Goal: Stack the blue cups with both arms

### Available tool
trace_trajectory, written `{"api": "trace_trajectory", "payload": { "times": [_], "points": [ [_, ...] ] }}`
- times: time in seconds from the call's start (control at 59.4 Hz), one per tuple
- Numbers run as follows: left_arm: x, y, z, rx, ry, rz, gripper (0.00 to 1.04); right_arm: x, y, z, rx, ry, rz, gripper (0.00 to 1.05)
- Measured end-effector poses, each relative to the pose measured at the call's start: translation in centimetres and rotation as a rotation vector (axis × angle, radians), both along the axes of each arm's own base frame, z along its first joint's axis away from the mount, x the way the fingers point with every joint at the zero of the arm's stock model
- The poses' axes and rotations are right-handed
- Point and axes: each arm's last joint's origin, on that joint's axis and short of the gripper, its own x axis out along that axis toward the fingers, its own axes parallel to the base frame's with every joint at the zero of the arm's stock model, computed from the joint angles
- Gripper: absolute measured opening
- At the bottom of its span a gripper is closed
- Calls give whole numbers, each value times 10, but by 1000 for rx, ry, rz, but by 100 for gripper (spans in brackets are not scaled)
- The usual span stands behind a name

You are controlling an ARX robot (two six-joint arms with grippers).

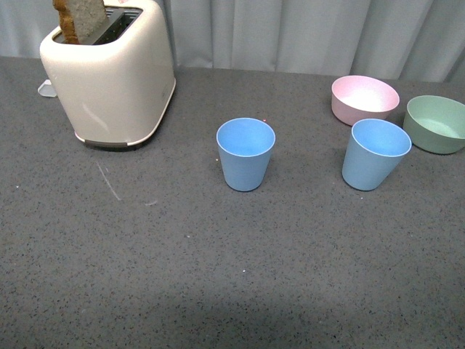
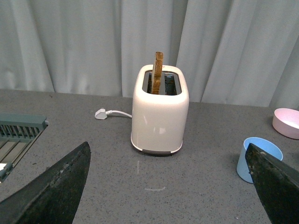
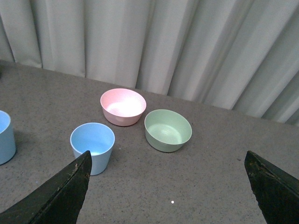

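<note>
Two light blue cups stand upright and apart on the grey table: one in the middle [image 1: 245, 153], the other to its right [image 1: 374, 153]. Neither arm shows in the front view. In the left wrist view my left gripper [image 2: 168, 186] is open over bare table, its black fingers [image 2: 60, 186] wide apart, and one blue cup [image 2: 259, 158] stands beside one finger. My right gripper [image 3: 168, 186] is open too, with a blue cup [image 3: 93, 147] just past one finger [image 3: 65, 191] and the other cup [image 3: 5, 137] at the picture's edge.
A cream toaster [image 1: 109, 73] with a slice of toast stands at the back left, its plug [image 2: 101, 113] to its left. A pink bowl [image 1: 365, 99] and a green bowl [image 1: 436, 123] sit at the back right, close to the right cup. A grey rack [image 2: 18, 135] lies off to the toaster's side.
</note>
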Motion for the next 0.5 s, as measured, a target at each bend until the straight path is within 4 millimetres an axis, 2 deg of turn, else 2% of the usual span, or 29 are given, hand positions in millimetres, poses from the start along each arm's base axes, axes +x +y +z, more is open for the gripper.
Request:
{"api": "trace_trajectory", "payload": {
  "times": [0.219, 0.353, 0.505],
  "points": [
    [0, 0, 0, 0, 0, 0, 98, 82, 2, -26, 115, 349, -18, 95],
    [0, 0, 0, 0, 0, 0, 98, 131, 9, -41, 198, 489, -53, 95],
    [0, 0, 0, 0, 0, 0, 98, 166, 18, -53, 272, 579, -92, 95]
  ]
}}
